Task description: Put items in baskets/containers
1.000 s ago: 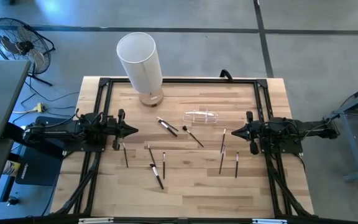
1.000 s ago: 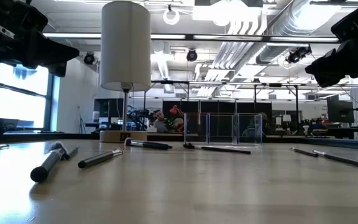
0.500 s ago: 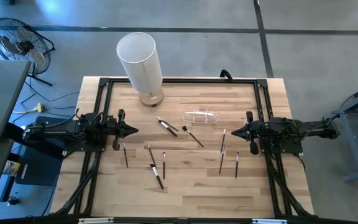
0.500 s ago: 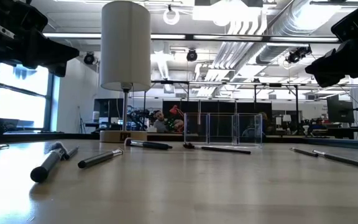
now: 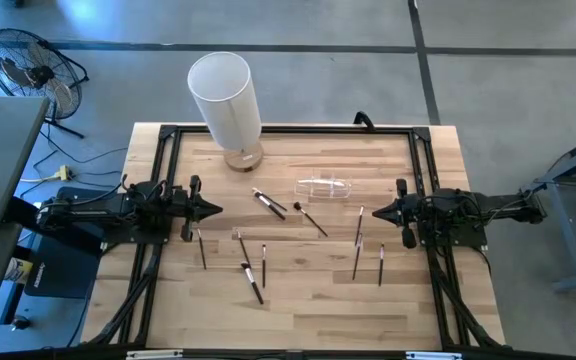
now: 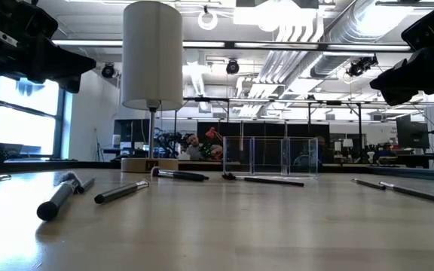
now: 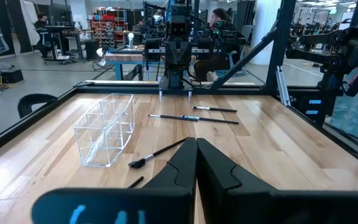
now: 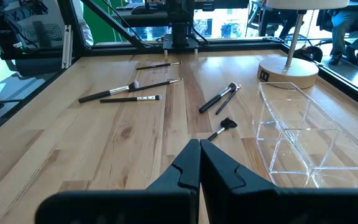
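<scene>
Table [image 5: 298,300]: pale wood planks, visible grain, light sheen in the low view. Holder [image 8: 294,134]: clear glossy plastic, see-through walls and dividers. Brushes [image 8: 118,93]: thin dark handles, mostly matt, a few with pale or shiny bands; one shows a soft pale tuft. Lamp [image 5: 225,95]: matt white shade, thin metal stem, wooden base. Left gripper [image 7: 196,163] and right gripper [image 8: 199,163]: fingers matt black plastic, smooth. Frame [image 5: 166,135] round the table: black metal bars
</scene>
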{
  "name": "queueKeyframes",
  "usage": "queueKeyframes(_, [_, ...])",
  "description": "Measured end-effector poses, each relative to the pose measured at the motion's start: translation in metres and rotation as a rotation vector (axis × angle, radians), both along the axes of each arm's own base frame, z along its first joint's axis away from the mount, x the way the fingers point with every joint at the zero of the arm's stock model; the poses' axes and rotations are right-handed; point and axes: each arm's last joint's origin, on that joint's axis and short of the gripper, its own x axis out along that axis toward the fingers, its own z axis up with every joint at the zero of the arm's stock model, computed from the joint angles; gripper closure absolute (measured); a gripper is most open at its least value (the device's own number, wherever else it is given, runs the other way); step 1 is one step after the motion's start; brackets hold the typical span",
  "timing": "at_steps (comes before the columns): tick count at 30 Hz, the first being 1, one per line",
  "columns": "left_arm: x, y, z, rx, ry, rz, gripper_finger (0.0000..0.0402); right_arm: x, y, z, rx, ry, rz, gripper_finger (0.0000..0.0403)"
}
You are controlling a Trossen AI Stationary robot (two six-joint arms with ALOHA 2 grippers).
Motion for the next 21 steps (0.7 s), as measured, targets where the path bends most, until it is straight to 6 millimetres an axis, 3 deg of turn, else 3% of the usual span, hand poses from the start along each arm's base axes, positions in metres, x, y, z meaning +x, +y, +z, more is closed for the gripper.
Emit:
queueKeyframes(11, [0.0, 0.0, 0.0, 0.0, 0.0, 0.001, 0.0401, 0.001, 0.0, 0.001, 0.002, -0.02, 0.0, 0.0402])
queueKeyframes(21, [0.0, 0.0, 0.0, 0.0, 0.0, 0.0, 0.0401, 0.002, 0.0, 0.016, 0.019, -0.177, 0.0, 0.0402])
